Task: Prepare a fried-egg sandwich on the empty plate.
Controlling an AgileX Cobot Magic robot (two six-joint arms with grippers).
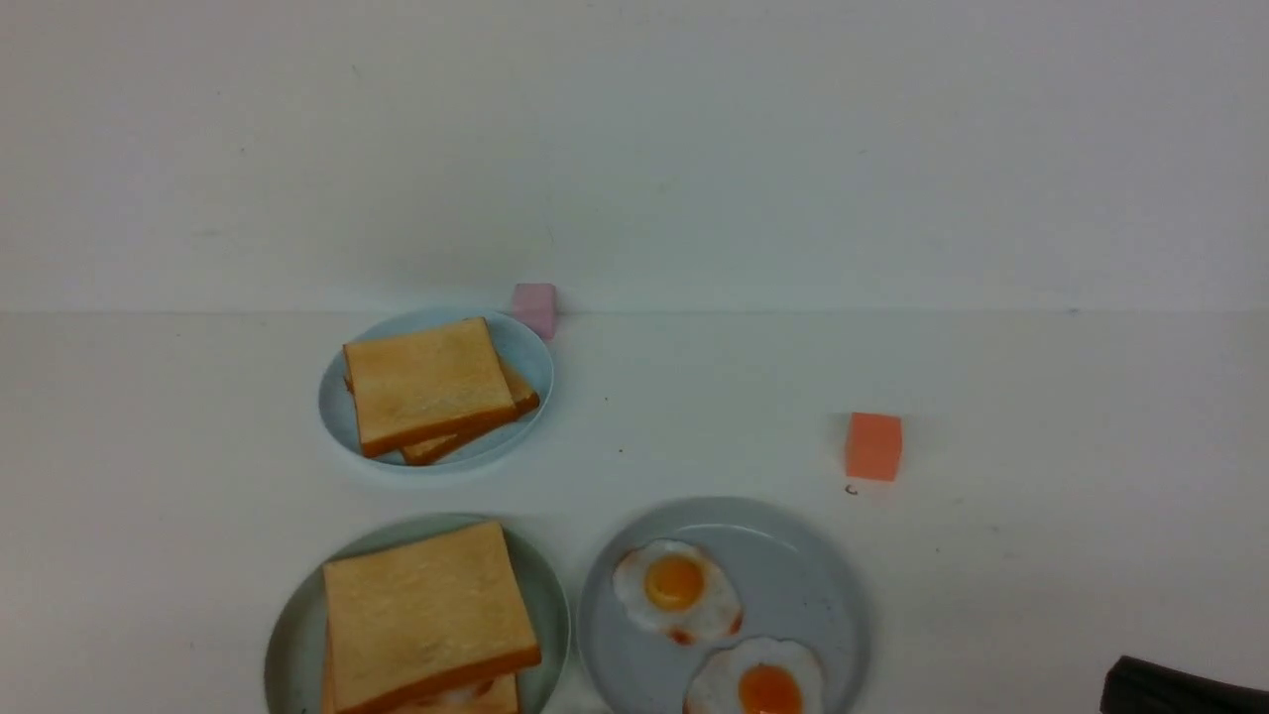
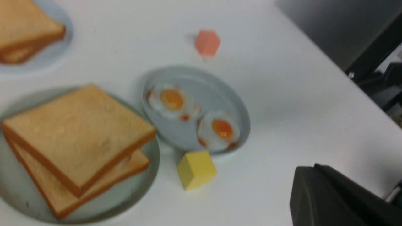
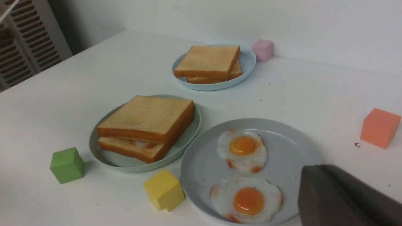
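Observation:
The fried-egg sandwich (image 1: pixel 426 620) lies on the mint-green plate (image 1: pixel 297 625) at the near left of the table. It is two toast slices, the top one skewed, with a bit of white egg showing between them (image 3: pixel 141 144). In the left wrist view the sandwich (image 2: pixel 78 138) is apart from my left gripper (image 2: pixel 314 169), which is shut and empty over bare table. My right gripper (image 3: pixel 314 171) is shut and empty too, hovering by the near right rim of the grey plate (image 3: pixel 282 141). The front view catches only its dark tip (image 1: pixel 1115 684) in the bottom right corner.
The grey plate (image 1: pixel 793 585) holds two fried eggs (image 1: pixel 676 585) (image 1: pixel 758 684). A light-blue plate (image 1: pixel 520 362) farther back holds two plain toast slices (image 1: pixel 431 387). Cubes stand around: pink (image 1: pixel 535 307), orange (image 1: pixel 873 446), yellow (image 3: pixel 164 190), green (image 3: pixel 67 164).

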